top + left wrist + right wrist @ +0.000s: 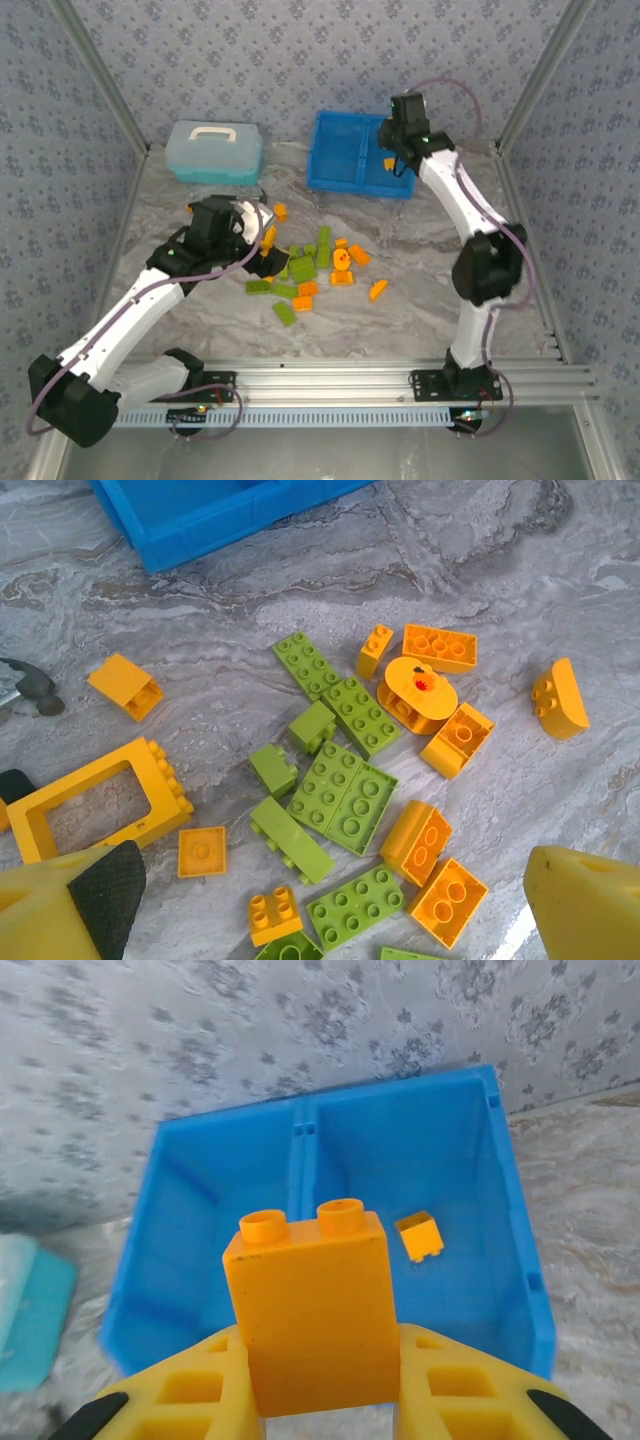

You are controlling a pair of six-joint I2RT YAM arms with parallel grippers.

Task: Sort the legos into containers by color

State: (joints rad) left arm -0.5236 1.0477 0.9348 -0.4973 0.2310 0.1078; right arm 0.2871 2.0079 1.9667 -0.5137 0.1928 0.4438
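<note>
From above, the right tool hangs over the right compartment of the blue tray, with a spot of orange just beneath it; from here I cannot tell whether that is a held piece or one lying in the tray. The left tool hangs well above the marbled desk, released, with the loose legos scattered under it and off to its right, well apart from the tray. A pale blue lidded box stands beyond the left tool, beside the tray. On the left wrist camera, the two yellow fingers stand far apart, gripping nothing. Lime green bricks cluster straight ahead and orange bricks lie mostly toward the right finger. A rounded orange piece with a dark mark sits farther ahead, and the orange frame piece lies flat just ahead of the left finger. On the right wrist camera, the tool is clenched on a tall orange brick, studs pointing away, its sides pressed between the fingers. The tray lies below and ahead of the tool, and a small orange brick rests on the floor of the right compartment, just right of the held brick's top
</note>
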